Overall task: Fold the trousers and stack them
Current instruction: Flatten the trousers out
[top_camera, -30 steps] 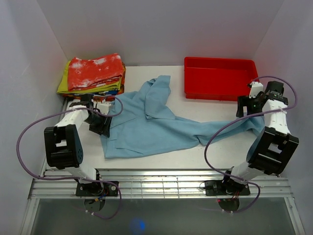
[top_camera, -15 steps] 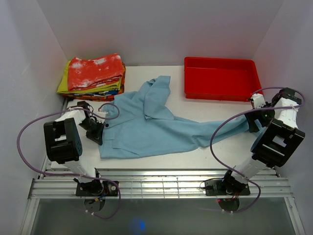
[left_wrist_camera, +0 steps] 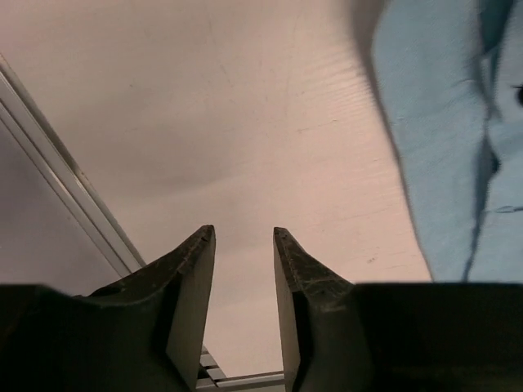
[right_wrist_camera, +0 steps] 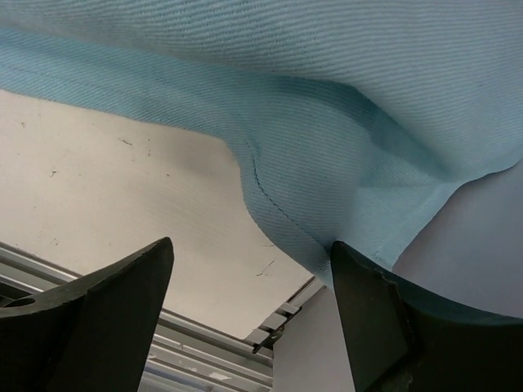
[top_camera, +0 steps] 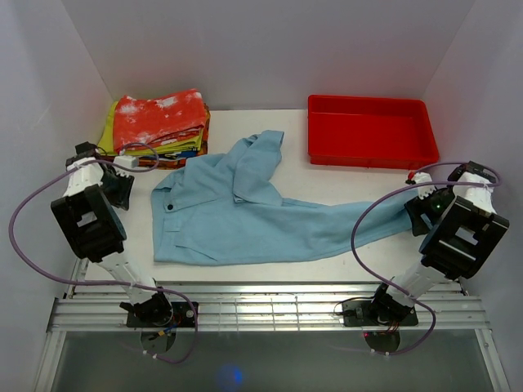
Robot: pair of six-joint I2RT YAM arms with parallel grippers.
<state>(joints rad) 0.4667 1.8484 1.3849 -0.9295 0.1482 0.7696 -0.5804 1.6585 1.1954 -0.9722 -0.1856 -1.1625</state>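
Observation:
The light sky-blue trousers (top_camera: 245, 216) lie spread on the white table, waistband at the left and one long leg running right. The other leg is bunched up toward the back (top_camera: 260, 155). My left gripper (top_camera: 121, 186) stands left of the waistband, apart from it. In the left wrist view that gripper (left_wrist_camera: 243, 237) is open over bare table, with the trousers (left_wrist_camera: 445, 139) off to the right. My right gripper (top_camera: 418, 216) is at the end of the long leg. Its jaws (right_wrist_camera: 252, 245) stand wide open, and the leg's hem (right_wrist_camera: 343, 188) lies by the right fingertip.
A red tray (top_camera: 372, 100) stands at the back right. A stack of folded clothes (top_camera: 159, 122), red-and-white on top, sits at the back left. White walls close in on both sides. Metal rails (top_camera: 270, 306) run along the near edge.
My left gripper drew the waistband leftward, let it go and moved off left toward the wall. The trousers now lie flatter. My right gripper slid nearer along the leg end.

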